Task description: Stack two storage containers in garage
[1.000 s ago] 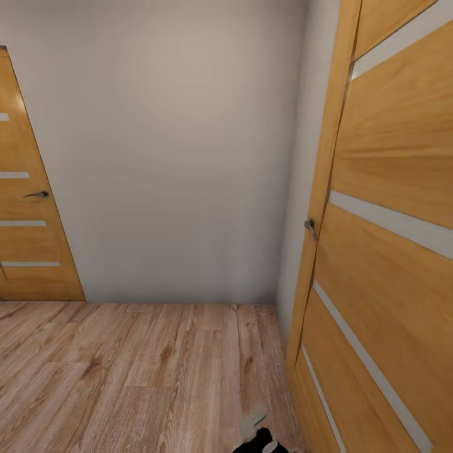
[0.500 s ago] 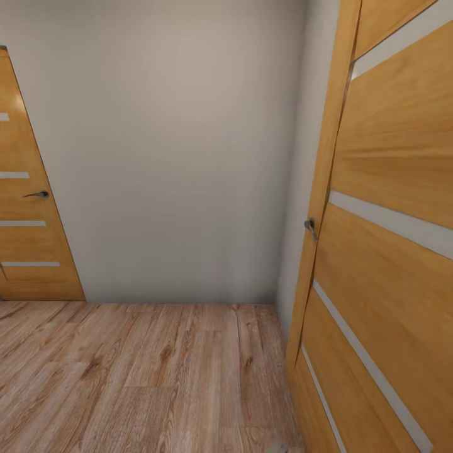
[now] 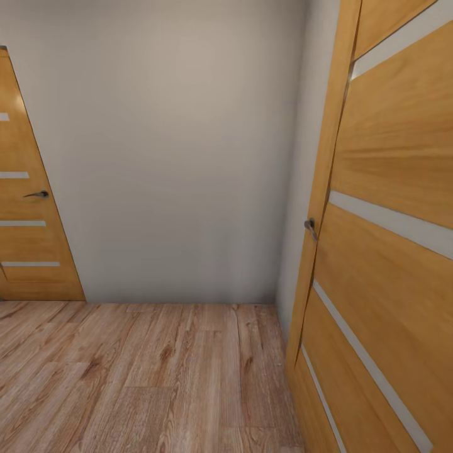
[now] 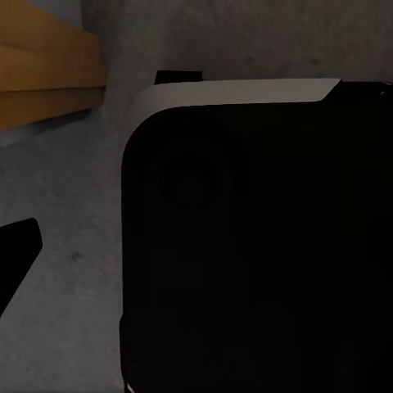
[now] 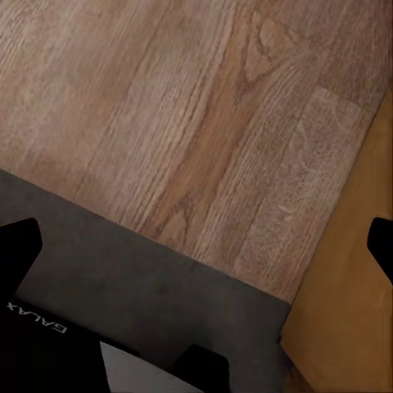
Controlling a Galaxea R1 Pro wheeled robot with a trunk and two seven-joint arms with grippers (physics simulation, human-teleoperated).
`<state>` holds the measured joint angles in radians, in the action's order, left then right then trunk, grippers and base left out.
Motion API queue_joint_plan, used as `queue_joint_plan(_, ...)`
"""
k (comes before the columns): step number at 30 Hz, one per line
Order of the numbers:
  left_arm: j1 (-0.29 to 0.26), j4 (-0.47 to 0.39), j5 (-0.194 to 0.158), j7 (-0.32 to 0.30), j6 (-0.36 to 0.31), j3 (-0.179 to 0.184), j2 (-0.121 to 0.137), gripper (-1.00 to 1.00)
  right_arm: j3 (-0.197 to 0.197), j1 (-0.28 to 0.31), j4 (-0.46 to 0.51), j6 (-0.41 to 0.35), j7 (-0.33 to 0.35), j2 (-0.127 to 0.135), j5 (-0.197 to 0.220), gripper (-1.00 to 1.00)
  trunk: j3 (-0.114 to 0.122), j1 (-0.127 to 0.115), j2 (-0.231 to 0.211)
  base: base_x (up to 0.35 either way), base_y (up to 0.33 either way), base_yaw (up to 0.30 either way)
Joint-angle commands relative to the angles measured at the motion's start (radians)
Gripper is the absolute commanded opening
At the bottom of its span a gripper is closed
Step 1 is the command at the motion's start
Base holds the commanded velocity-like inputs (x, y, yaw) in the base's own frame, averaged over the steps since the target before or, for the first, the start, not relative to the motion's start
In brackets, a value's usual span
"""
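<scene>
The two storage containers are out of view, and so is the living room. I face a corner of a narrow hallway with a light wood-plank floor. In the right wrist view my right gripper is open, its dark fingertips far apart over the planks with nothing between them. In the left wrist view my left gripper shows one dark fingertip at the frame's edge, set wide; the other is lost against my own black body.
A grey-white wall closes the way ahead. An orange striped door with a handle stands close at the right, another orange door at the far left. My dark base lies under the right gripper, beside the door's edge.
The gripper part that showed at the bottom of the head view one second ago has dropped below the frame. The view itself has not shifted.
</scene>
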<state>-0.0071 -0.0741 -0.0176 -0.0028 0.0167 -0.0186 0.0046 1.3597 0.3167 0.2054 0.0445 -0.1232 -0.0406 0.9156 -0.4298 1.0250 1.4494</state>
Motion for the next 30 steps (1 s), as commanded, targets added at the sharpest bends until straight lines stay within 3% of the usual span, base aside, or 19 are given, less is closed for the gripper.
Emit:
queue_joint_plan(1,-0.001,0.0,-0.002,0.0,0.002,-0.001,0.0,1.0,0.009,-0.001,-0.004,0.01,-0.004,0.0,0.01,1.0,-0.001,0.0,0.001,0.0,0.0,0.0)
queue_joint_plan(13,-0.001,0.0,-0.002,0.0,0.002,-0.001,0.0,1.0,0.007,-0.026,-0.022,0.021,-0.004,0.004,0.01,1.0,-0.001,0.0,0.001,0.006,0.0,0.0)
queue_joint_plan(22,-0.001,0.0,-0.004,0.0,0.002,-0.001,0.0,1.0,0.007,-0.027,-0.051,0.02,-0.005,0.004,0.014,1.0,-0.001,0.0,0.001,0.222,0.0,0.0)
queue_joint_plan(30,-0.001,0.0,-0.004,0.0,0.002,-0.001,0.0,1.0,0.006,-0.027,-0.07,0.016,-0.007,0.004,0.018,1.0,-0.001,0.0,0.001,0.066,0.0,0.0)
